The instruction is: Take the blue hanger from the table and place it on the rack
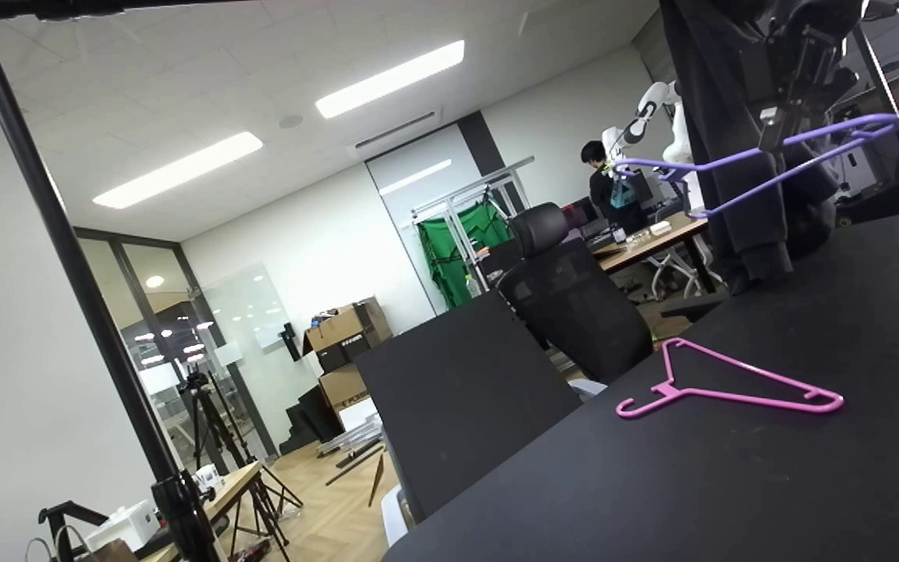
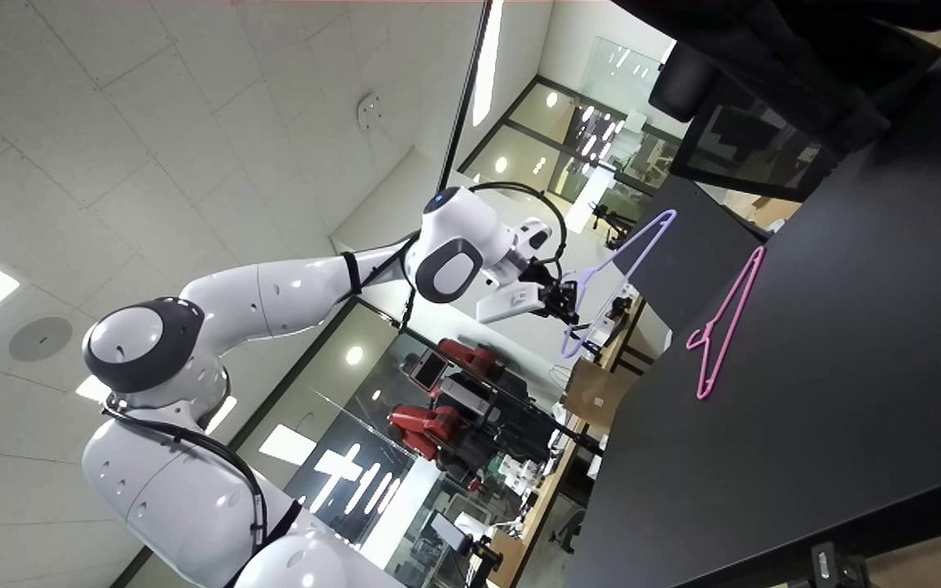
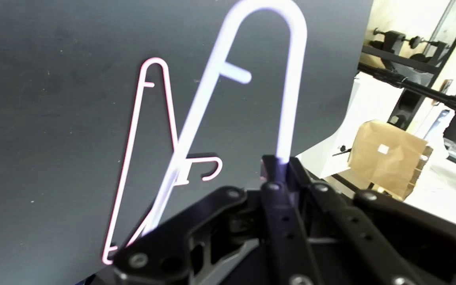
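Observation:
The blue hanger (image 1: 769,184) is bluish-purple and hangs in the air above the black table (image 1: 652,484). It also shows in an exterior view (image 2: 632,272) and, large and blurred, in the wrist view (image 3: 198,109). My gripper (image 3: 281,166) is shut on one long bar of it. The fingertips show on that bar in an exterior view (image 1: 771,136); the gripper with the hanger also shows in an exterior view (image 2: 570,309). The wrist view hides the hanger's lower part behind the gripper. I cannot make out the rack for certain in these frames.
A pink hanger (image 1: 746,396) (image 3: 131,146) of the same shape lies flat on the table, also in view from the wrist. A thick black slanted pole (image 1: 67,234) stands at the far left. Someone in dark clothing (image 2: 797,73) is at the table's edge. A black chair (image 1: 582,304) stands beyond.

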Controlling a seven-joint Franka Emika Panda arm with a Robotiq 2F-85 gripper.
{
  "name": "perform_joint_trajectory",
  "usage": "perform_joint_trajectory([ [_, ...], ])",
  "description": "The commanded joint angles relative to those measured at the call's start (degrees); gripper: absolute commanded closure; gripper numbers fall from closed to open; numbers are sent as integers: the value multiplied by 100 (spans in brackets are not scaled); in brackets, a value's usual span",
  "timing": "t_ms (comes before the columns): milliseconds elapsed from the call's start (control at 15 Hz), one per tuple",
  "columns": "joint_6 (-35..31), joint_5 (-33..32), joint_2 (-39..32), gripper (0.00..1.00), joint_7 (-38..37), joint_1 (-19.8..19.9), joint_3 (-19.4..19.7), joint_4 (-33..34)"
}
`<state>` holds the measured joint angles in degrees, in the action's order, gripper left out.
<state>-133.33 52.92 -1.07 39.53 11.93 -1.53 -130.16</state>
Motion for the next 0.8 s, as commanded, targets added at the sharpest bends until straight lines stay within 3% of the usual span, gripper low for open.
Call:
perform_joint_trajectory([
  [0,806,327,124,98,406,-193,368,158],
  [533,2403,799,-10,98,1087,-200,759,615],
  [733,3671,571,34,98,1206,-2,1063,1003],
])
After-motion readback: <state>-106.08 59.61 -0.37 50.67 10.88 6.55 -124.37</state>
